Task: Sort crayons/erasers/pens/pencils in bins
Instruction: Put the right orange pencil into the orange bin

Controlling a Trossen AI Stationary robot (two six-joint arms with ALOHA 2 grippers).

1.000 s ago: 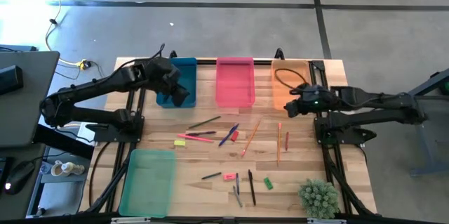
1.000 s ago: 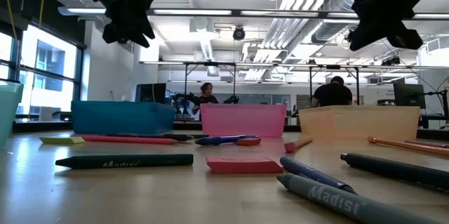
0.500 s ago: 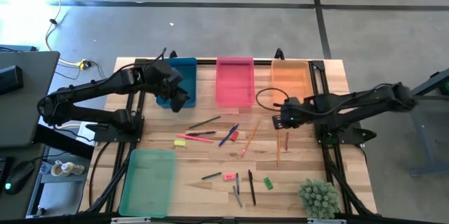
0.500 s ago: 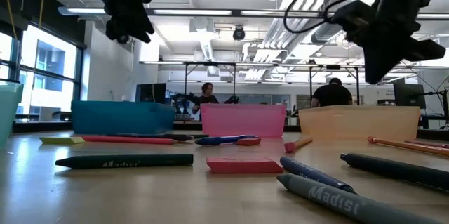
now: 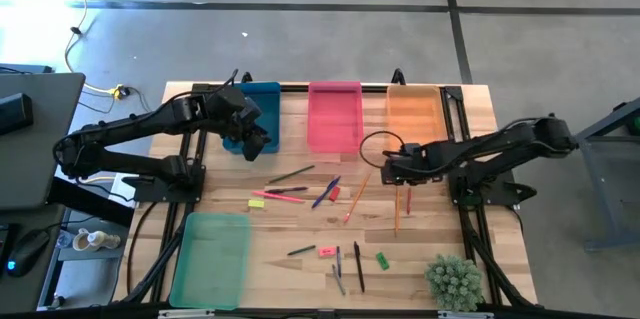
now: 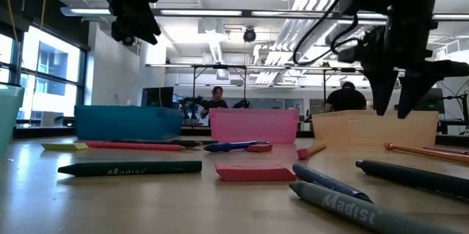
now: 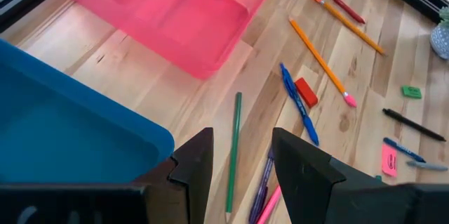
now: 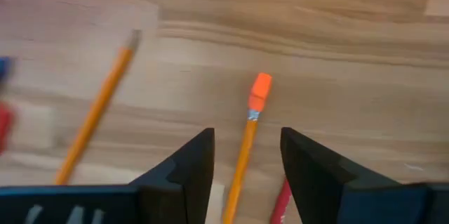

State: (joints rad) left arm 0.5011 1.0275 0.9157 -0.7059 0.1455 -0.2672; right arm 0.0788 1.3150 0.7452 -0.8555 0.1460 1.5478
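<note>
bins [image 5: 335,117]: three along table's far edge, one near-left | pencils [image 5: 357,195]: mid-table, between

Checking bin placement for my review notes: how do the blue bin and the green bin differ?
The blue bin sits in the far row beside the pink bin; the green bin sits alone at the near left corner. The left gripper hovers at the blue bin; the yellow eraser is near the green one. Both are shallow rectangular trays of similar size.

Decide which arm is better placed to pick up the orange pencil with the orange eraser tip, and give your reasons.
Right. The right gripper hangs open just above that orange pencil, fingers either side of it. The left gripper waits by the blue bin, across the table.
</note>
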